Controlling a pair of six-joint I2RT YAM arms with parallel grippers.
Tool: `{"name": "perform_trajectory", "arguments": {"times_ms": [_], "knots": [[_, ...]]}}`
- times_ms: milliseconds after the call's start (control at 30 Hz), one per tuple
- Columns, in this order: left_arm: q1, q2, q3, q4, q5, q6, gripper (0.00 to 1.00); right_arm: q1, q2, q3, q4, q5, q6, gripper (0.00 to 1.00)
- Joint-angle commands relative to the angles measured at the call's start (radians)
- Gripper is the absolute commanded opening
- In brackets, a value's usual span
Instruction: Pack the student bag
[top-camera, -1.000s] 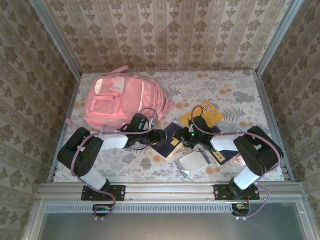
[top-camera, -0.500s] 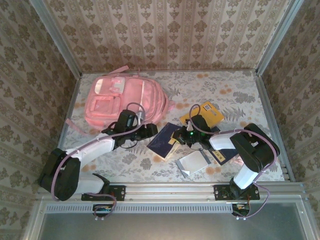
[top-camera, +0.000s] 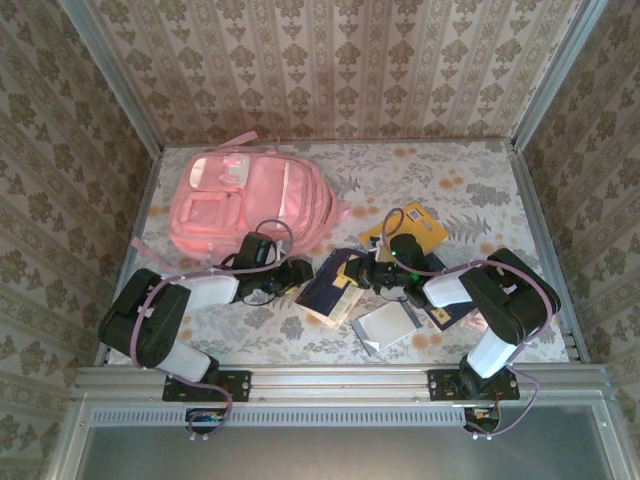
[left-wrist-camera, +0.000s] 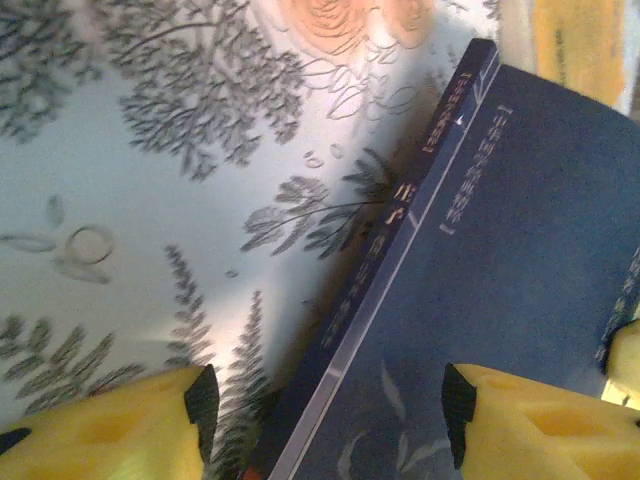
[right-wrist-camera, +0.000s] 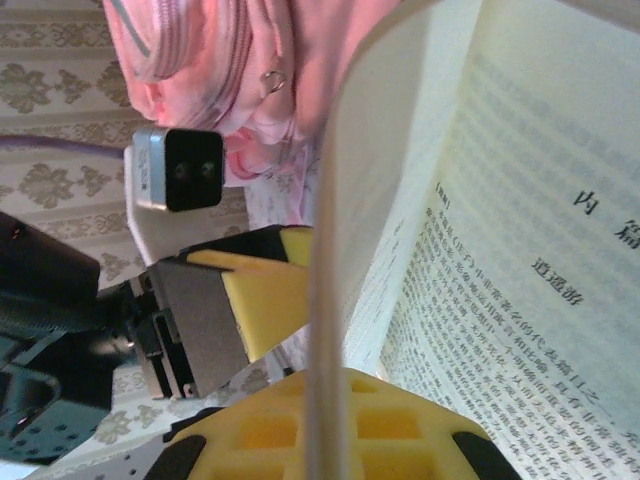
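The pink student bag (top-camera: 245, 200) lies flat at the back left of the table, and its zip pockets (right-wrist-camera: 200, 50) also show in the right wrist view. A dark blue book (top-camera: 335, 285) lies between my two grippers. My left gripper (top-camera: 300, 272) is open and low over the table, its yellow fingers astride the book's spine edge (left-wrist-camera: 400, 240). My right gripper (right-wrist-camera: 322, 420) is shut on the book's lifted cover, and printed pages (right-wrist-camera: 520, 250) show beside it. The left gripper's finger (right-wrist-camera: 265, 295) stands just beyond the cover.
A yellow book (top-camera: 420, 225) lies behind the right arm. A silver-grey notebook (top-camera: 385, 325) sits near the front edge. Another dark book (top-camera: 447, 310) lies partly under the right arm. The table has a floral cloth (top-camera: 470, 190) and patterned walls on three sides.
The left gripper drew back from the blue book, then came back down at its spine edge. The right gripper moved left, and the book's cover has come up.
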Motion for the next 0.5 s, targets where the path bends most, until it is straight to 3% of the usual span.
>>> {"name": "perform_trajectory", "arguments": {"times_ms": [0,200,467], "knots": [[-0.003,0.042,-0.011,0.131,0.073,-0.063,0.63,-0.004,0.018,-0.021,0.161,-0.047,0.036,0.0],[-0.007,0.078,-0.025,0.242,0.15,-0.137,0.64,-0.004,0.024,-0.032,0.232,-0.05,0.061,0.0],[-0.013,0.157,-0.061,0.514,0.22,-0.319,0.65,-0.008,0.023,-0.045,0.275,-0.045,0.073,0.0]]}}
